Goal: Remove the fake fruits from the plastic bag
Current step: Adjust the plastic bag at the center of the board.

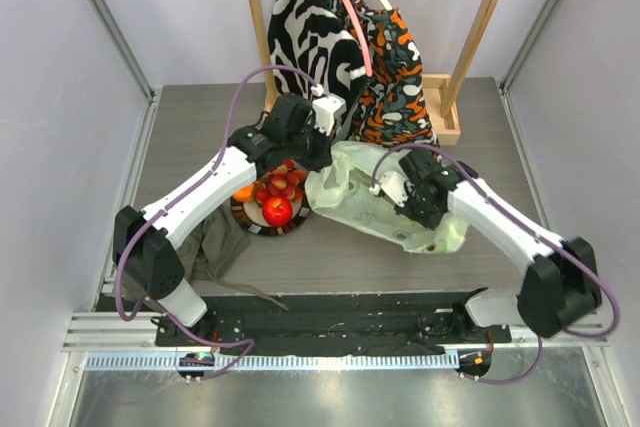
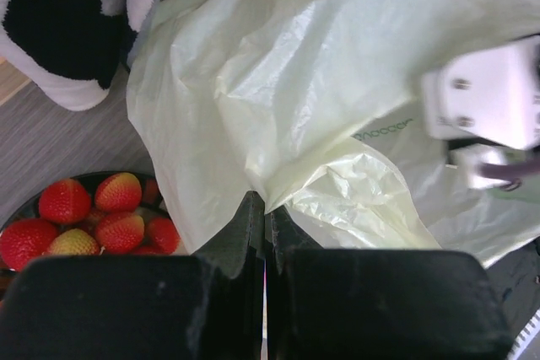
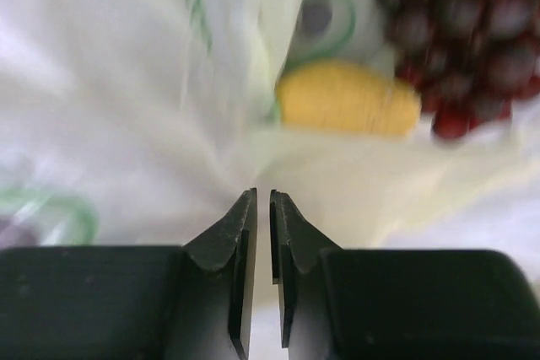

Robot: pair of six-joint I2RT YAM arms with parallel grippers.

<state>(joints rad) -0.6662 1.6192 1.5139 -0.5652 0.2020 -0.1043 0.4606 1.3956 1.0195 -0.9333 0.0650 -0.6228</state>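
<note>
The pale-green plastic bag [image 1: 385,209] lies crumpled at the table's middle. My left gripper [image 1: 322,150] is shut on a fold at the bag's upper left edge; in the left wrist view the film [image 2: 278,107] is pinched at the fingertips of that gripper [image 2: 265,208]. My right gripper [image 1: 398,197] is pressed into the bag's middle, its jaws [image 3: 263,200] slightly open and empty, with film beyond the tips. Inside the bag lie a yellow lemon-like fruit [image 3: 348,97] and a dark purple grape bunch [image 3: 462,31]. Strawberries [image 1: 283,183] and a red apple [image 1: 277,210] sit on the plate [image 1: 246,221]; an orange piece [image 1: 243,192] lies beside it.
An olive-grey cloth [image 1: 215,247] lies left of the plate, under the left arm. Patterned garments [image 1: 350,57] hang from a wooden rack [image 1: 448,117] at the back. Grey walls close in both sides.
</note>
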